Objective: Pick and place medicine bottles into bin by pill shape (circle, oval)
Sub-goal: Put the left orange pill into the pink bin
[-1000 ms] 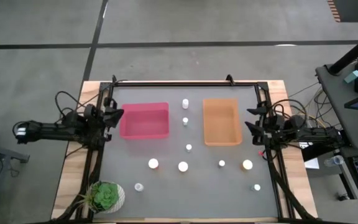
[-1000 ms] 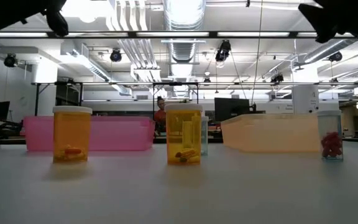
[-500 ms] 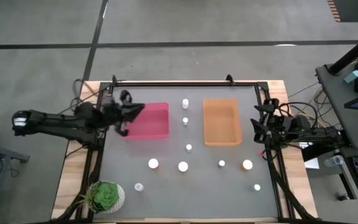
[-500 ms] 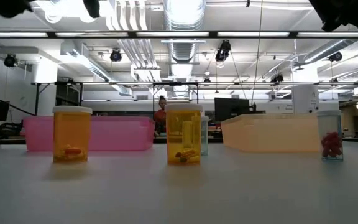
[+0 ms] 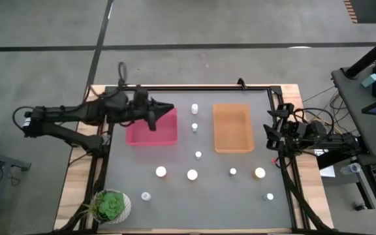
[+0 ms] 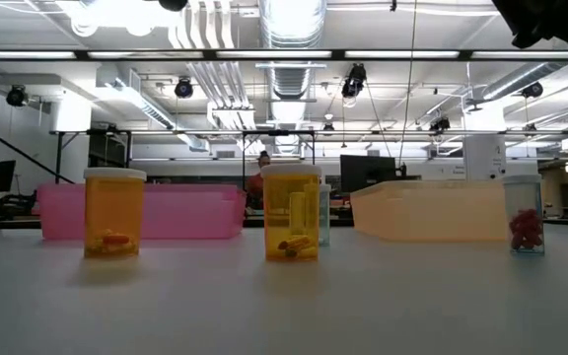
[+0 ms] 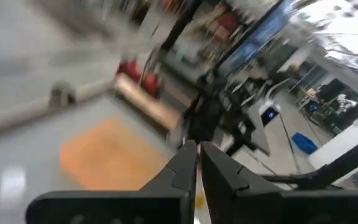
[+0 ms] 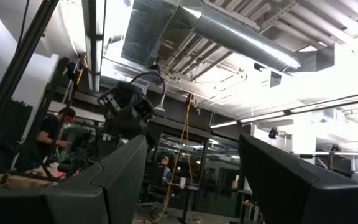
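Several medicine bottles with white caps stand on the grey table, among them one between the bins and one nearer the front. The low view shows two orange ones and a clear one with red pills. The pink bin lies far left and the orange bin far right. My left gripper hangs shut and empty above the pink bin's far right corner; its closed fingers point toward the orange bin. My right gripper waits open at the table's right edge.
A white pot with a green plant stands at the near left corner. A black frame rail runs along the table's far edge. Bottles are scattered across the near half of the table, with bare grey surface between them.
My left gripper has risen and swung from the table's left edge toward the right, to above the pink bin's far right corner. It has tipped up from pointing downward to nearly level and stayed shut. No bottle or bin has moved.
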{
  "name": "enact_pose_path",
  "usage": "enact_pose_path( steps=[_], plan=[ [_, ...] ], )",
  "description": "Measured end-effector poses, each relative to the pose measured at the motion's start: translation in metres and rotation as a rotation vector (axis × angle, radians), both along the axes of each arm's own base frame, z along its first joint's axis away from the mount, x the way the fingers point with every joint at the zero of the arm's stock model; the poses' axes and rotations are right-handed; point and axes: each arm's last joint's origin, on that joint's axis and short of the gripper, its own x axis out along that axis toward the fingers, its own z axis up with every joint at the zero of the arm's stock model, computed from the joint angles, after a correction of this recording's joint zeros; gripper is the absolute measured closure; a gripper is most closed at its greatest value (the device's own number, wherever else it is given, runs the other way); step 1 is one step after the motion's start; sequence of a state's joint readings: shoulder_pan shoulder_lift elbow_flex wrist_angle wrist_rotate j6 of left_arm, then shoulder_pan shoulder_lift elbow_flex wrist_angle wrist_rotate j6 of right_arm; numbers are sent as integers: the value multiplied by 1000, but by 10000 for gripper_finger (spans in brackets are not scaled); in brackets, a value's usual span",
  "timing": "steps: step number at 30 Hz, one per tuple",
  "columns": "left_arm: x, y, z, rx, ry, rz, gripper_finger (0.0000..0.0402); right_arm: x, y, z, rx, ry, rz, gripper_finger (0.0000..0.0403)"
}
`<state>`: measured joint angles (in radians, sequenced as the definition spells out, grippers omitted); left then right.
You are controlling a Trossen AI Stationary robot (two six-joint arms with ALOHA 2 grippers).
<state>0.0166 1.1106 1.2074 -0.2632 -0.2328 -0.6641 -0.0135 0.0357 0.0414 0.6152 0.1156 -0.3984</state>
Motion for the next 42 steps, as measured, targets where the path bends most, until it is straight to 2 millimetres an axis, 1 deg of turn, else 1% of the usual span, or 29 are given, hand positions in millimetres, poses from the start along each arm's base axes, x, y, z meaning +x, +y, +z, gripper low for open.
enact_pose_path(
  steps=[4,7,9,11,13,15,18,20,22,24,26,28,30,34,38,42],
  plan=[
    [20,-16,-16,-192,152,-50,396,0,0,0,-5,1,-5,154],
    [31,-31,-29,-274,236,-116,396,0,0,0,-5,1,-5,154],
    [38,-41,-40,-333,291,-151,396,0,0,0,-5,2,-5,154],
    [43,-53,-55,-404,385,-174,396,0,0,0,-4,4,-4,154],
    [45,-64,-67,-483,480,-206,396,0,0,0,-4,4,-4,154],
    [43,-74,-79,-575,607,-221,396,0,0,0,-4,4,-4,154],
    [37,-89,-101,-681,830,-180,396,0,0,0,-4,4,-5,154],
    [32,-96,-114,-707,973,-126,400,0,0,0,-3,4,-6,154],
    [27,-99,-124,-694,1087,-73,401,0,0,0,5,4,-17,154],
    [26,-99,-131,-669,1159,-39,401,0,-1,0,7,5,-20,154],
    [29,-99,-138,-607,1182,-71,401,0,-1,0,7,5,-19,154],
    [33,-99,-142,-490,1184,-152,401,0,-1,0,6,4,-20,154],
    [37,-100,-147,-410,1201,-198,401,0,-1,0,6,3,-20,154],
    [43,-101,-157,-353,1228,-207,398,0,-1,0,1,1,-23,154],
    [46,-102,-162,-316,1248,-243,373,0,-1,0,1,1,-23,154],
    [47,-103,-161,-289,1244,-281,322,0,-1,0,1,1,-24,154]
  ],
)
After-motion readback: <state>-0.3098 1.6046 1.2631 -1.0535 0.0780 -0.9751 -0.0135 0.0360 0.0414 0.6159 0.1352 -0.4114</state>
